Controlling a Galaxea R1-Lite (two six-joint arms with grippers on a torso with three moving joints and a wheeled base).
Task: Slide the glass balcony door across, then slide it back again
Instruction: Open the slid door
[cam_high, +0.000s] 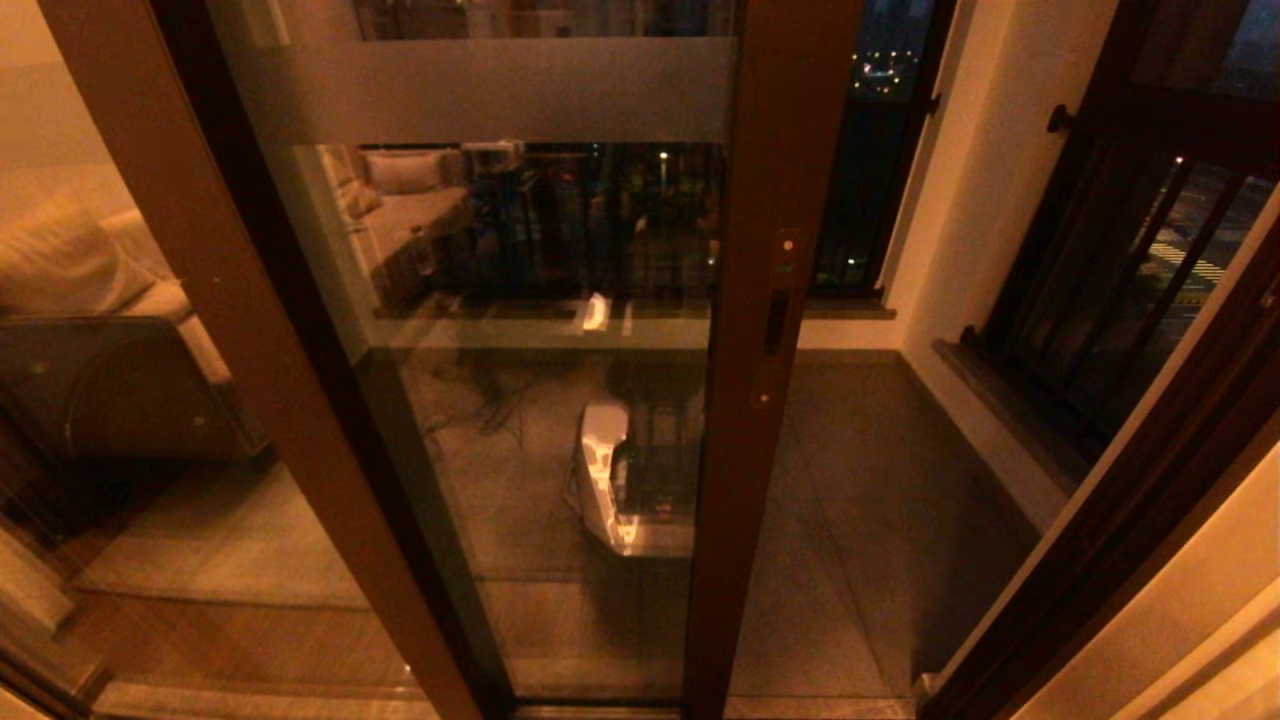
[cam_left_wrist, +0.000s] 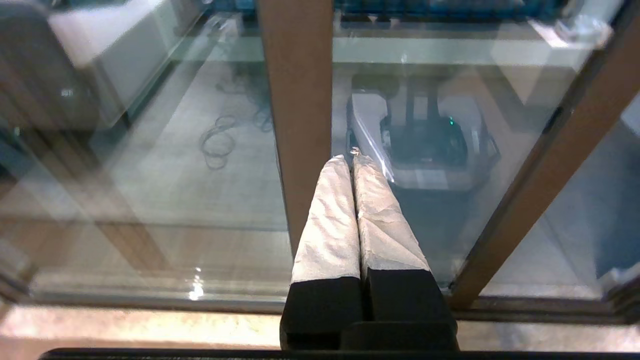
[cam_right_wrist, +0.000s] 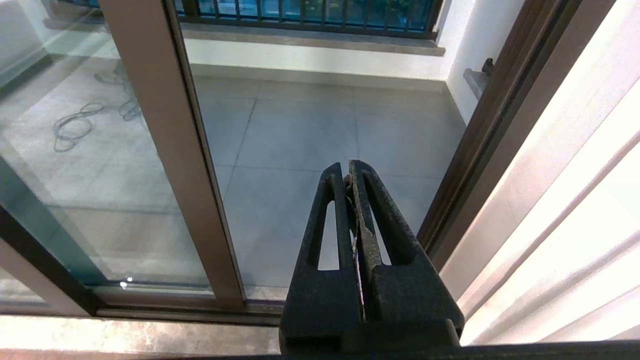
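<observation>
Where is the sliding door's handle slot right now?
In the head view, the handle slot sits midway up the glass balcony door's right-hand stile, right of centre, beside the open gap onto the balcony floor.

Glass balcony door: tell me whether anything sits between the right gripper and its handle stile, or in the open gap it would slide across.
Nothing visible blocks either. The right gripper, shut, hangs clear before the opening beside the glass balcony door; only bare balcony floor shows in the gap up to the side frame.
</observation>
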